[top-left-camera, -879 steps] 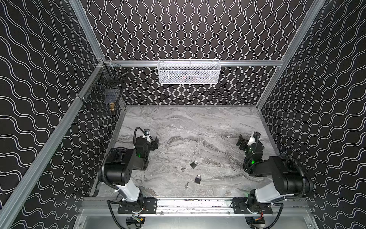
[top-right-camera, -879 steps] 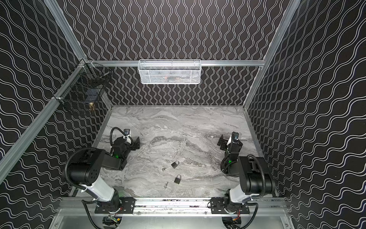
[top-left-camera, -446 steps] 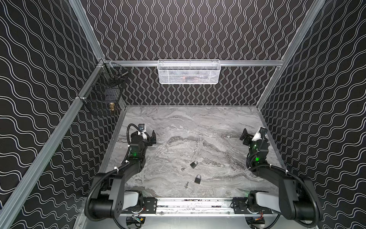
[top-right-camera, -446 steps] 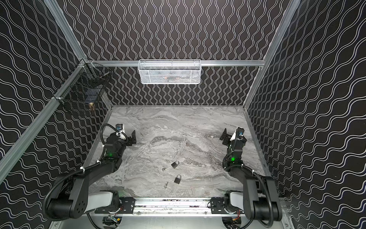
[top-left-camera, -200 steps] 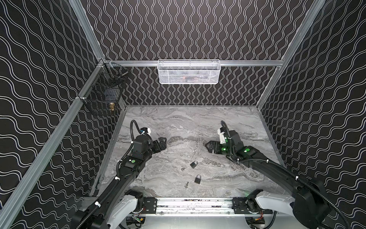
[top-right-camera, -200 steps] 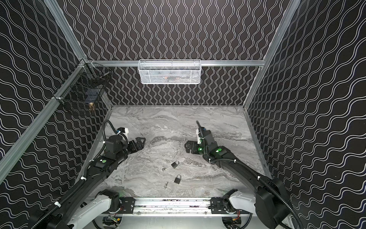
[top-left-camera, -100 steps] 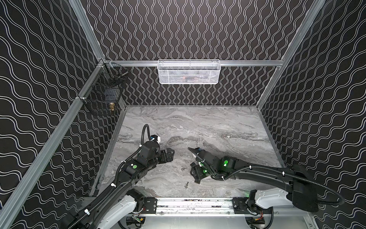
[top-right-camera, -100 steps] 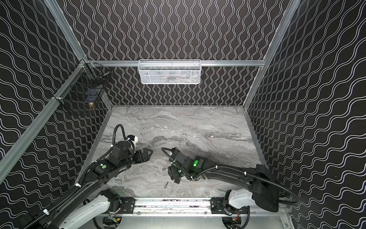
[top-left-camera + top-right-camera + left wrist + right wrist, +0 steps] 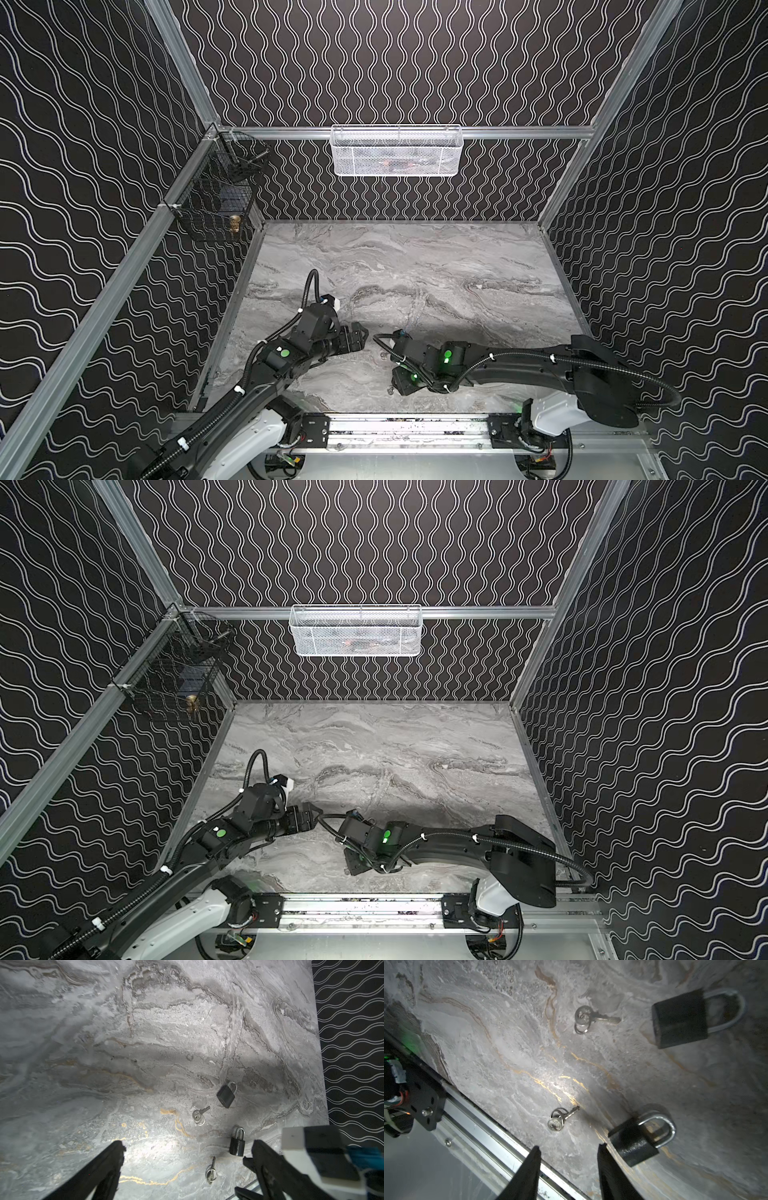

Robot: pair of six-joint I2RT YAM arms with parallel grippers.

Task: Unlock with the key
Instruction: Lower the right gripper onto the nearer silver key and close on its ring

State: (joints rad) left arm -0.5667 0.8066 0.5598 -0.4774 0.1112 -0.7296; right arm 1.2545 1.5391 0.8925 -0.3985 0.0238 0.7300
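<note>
Two black padlocks and two small silver keys on rings lie near the marble table's [image 9: 415, 266] front edge. In the right wrist view, the nearer key [image 9: 559, 1119] lies just ahead of my right gripper [image 9: 569, 1147]. That gripper is open, with a moderate gap and nothing between its fingers. The nearer padlock [image 9: 637, 1140] sits beside one fingertip. The farther key [image 9: 591, 1018] and farther padlock [image 9: 681, 1018] lie beyond. My left gripper [image 9: 187, 1153] is wide open and empty, above the table beside the same padlock [image 9: 237, 1144] and key [image 9: 211, 1171]. In both top views the right arm hides the padlocks.
A metal rail [image 9: 483, 1126] runs along the table's front edge, close under the right gripper. A white mesh basket [image 9: 397, 151] hangs on the back wall. A black wire basket [image 9: 216, 199] hangs at the left wall. The two grippers [image 9: 359, 336] [image 9: 401, 384] are close together.
My right arm swung from the right side across to the front middle, over the keys and padlocks, and its jaws narrowed. My left arm reached in toward the centre, still wide open.
</note>
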